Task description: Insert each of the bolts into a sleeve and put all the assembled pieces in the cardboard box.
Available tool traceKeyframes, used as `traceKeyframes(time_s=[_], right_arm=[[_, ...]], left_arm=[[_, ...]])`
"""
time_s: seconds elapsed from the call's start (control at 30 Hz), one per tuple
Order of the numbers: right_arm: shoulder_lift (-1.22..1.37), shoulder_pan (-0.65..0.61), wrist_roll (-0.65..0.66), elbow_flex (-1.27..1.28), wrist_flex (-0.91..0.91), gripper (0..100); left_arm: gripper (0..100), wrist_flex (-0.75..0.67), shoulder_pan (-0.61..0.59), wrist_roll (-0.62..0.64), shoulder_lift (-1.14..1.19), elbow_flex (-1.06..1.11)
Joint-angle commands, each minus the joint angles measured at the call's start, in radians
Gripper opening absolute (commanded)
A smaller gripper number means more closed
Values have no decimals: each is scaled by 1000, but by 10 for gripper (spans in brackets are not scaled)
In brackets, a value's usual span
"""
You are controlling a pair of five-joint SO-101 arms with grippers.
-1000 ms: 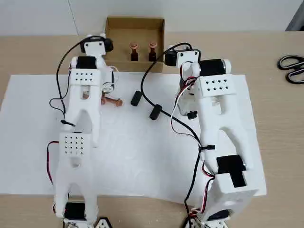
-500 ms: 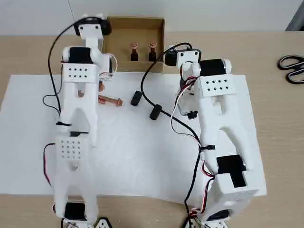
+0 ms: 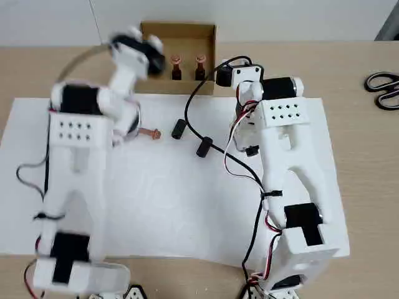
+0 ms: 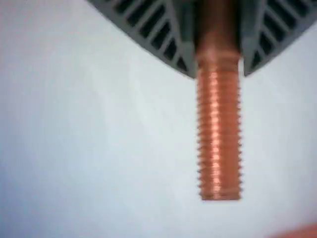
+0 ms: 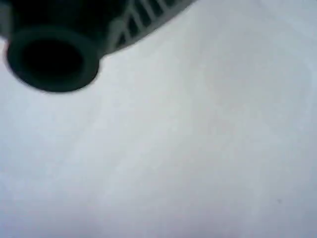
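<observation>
My left gripper (image 4: 218,44) is shut on a copper bolt (image 4: 218,134), whose threaded end hangs down over the white paper. In the high view that arm is raised at the left, its wrist (image 3: 134,53) near the cardboard box (image 3: 177,28). My right gripper (image 5: 59,29) is shut on a black sleeve (image 5: 52,59), with the open bore facing the camera, just above the paper. Another bolt (image 3: 149,133) lies on the paper. Two loose sleeves (image 3: 179,129) (image 3: 204,147) lie to its right. Two assembled pieces (image 3: 176,67) (image 3: 200,66) stand in the box.
A white paper sheet (image 3: 174,205) covers the wooden table. Scissors (image 3: 383,89) lie at the far right. Black cables (image 3: 193,118) hang across the middle, past the loose sleeves. The right arm (image 3: 283,124) stands right of the box.
The left arm has risen from the paper with a bolt in its gripper, and its wrist has swung towards the box. The right arm has kept still.
</observation>
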Motion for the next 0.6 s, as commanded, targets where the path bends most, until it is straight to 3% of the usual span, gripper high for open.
traceKeyframes(time_s=[0.0, 0.07, 0.4, 0.57], right_arm=[[-70, 4, 11, -5, -2, 3], [-70, 4, 11, -5, -1, 3], [-70, 4, 11, -5, 1, 3], [-70, 5, 11, -5, 1, 3]], left_arm=[[6, 9, 38, -238, -153, 209], [6, -41, 43, -288, -176, 303], [6, -431, 18, -299, -144, 633], [6, -559, 28, -531, -135, 731]])
